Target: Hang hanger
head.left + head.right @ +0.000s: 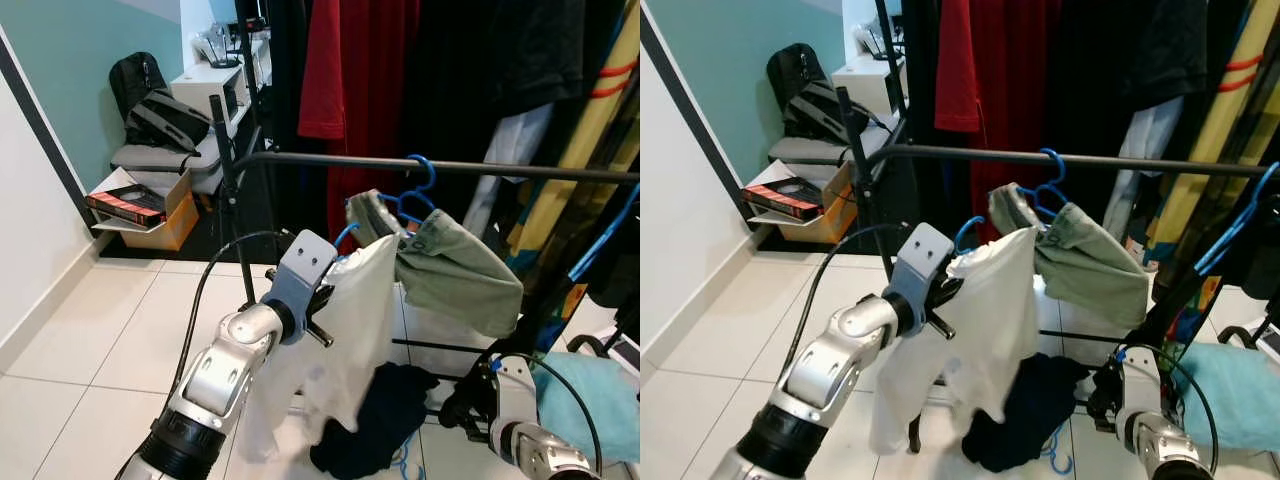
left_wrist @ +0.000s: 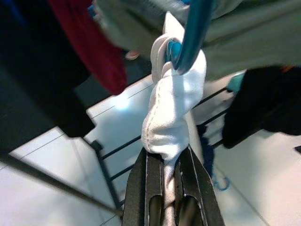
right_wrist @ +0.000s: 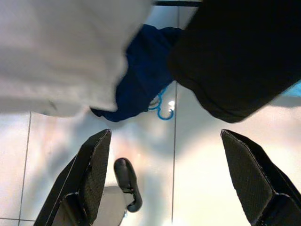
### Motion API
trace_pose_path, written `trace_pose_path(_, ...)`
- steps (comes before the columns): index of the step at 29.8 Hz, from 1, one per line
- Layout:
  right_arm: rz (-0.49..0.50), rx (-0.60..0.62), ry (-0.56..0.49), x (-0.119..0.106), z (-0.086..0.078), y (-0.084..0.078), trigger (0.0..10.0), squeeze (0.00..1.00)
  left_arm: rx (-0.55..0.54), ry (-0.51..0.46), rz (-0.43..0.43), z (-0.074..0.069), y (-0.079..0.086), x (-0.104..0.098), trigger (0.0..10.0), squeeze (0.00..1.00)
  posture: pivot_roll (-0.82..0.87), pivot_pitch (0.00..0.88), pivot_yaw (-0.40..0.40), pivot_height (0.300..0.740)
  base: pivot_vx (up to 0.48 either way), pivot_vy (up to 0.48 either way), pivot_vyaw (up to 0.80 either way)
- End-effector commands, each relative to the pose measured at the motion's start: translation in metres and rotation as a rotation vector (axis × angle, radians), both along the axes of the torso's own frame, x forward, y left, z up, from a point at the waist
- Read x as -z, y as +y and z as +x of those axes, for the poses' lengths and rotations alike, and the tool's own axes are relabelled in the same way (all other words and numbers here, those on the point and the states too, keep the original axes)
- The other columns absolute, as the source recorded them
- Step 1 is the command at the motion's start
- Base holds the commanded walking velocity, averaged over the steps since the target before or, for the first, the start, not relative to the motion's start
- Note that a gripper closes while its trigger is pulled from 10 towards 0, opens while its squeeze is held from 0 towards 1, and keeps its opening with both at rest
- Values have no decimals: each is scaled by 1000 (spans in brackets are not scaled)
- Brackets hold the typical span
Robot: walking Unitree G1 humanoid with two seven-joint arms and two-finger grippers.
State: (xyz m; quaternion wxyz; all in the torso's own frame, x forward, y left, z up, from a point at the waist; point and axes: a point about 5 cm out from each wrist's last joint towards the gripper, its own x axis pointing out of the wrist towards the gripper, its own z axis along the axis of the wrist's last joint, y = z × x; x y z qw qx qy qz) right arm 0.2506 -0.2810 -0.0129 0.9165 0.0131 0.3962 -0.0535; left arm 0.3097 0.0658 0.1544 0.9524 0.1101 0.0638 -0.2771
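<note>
Now white shirt [image 2: 174, 108] pinched between left fingers [image 2: 146, 188].

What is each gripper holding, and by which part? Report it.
The left gripper is shut on the white garment, pinching its bunched top edge where it wraps the blue hanger. The right gripper hangs open over the floor, holding nothing.

Head stereo pair: looks forward and down at the clothes rail [image 1: 430, 166] from nearby; both eyes share rail and tiled floor [image 1: 90, 330]. Left wrist view: close, along its fingers toward the rail. Right wrist view: faces down at the floor.
</note>
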Motion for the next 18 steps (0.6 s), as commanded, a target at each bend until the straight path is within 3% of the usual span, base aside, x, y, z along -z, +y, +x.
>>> trace_pose_path(1,0,-12,-4,0,2,4,10000,0,-30,4,17,0,1,3,10000,0,-124,0,42,740,0,-480,0)
trace_pose_path(9,8,-19,-2,0,3,5,10000,0,-107,12,17,5,5,1,10000,0,-118,0,34,740,0,-480,0)
trace_pose_path(14,5,-34,9,2,2,7,10000,0,-211,7,-16,16,14,-5,10000,0,-118,0,34,740,0,0,0)
trace_pose_path(15,4,-39,14,3,1,7,10000,0,-275,7,-52,23,23,-9,10000,0,-124,0,38,740,0,0,0)
trace_pose_path(18,4,-40,15,3,1,7,10000,0,-296,4,-59,25,27,-11,10000,0,-124,0,38,740,0,0,0)
